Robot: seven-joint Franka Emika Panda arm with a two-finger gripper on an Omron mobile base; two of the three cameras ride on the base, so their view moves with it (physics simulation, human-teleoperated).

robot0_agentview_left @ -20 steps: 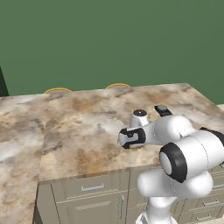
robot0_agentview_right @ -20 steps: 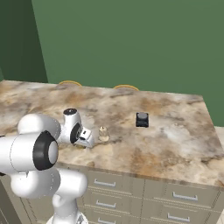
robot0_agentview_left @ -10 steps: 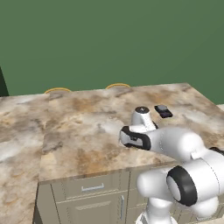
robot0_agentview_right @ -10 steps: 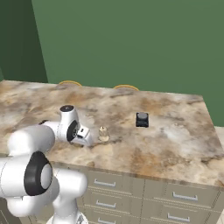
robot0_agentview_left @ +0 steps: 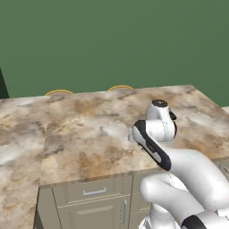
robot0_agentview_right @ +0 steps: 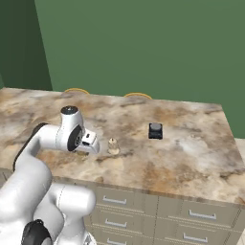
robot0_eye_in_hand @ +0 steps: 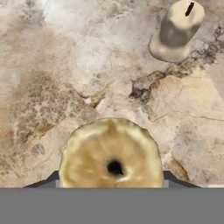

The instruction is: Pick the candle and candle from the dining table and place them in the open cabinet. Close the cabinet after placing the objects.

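Right base view: marbled dining table (robot0_agentview_right: 191, 148) before plain green wall (robot0_agentview_right: 143, 48).

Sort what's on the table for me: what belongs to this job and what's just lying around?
For the job:
- golden-brown candle, between the pincer fingertips
- cream candle, standing on the dining table

Lying about:
- small black object
- two yellow-rimmed chair backs behind the table
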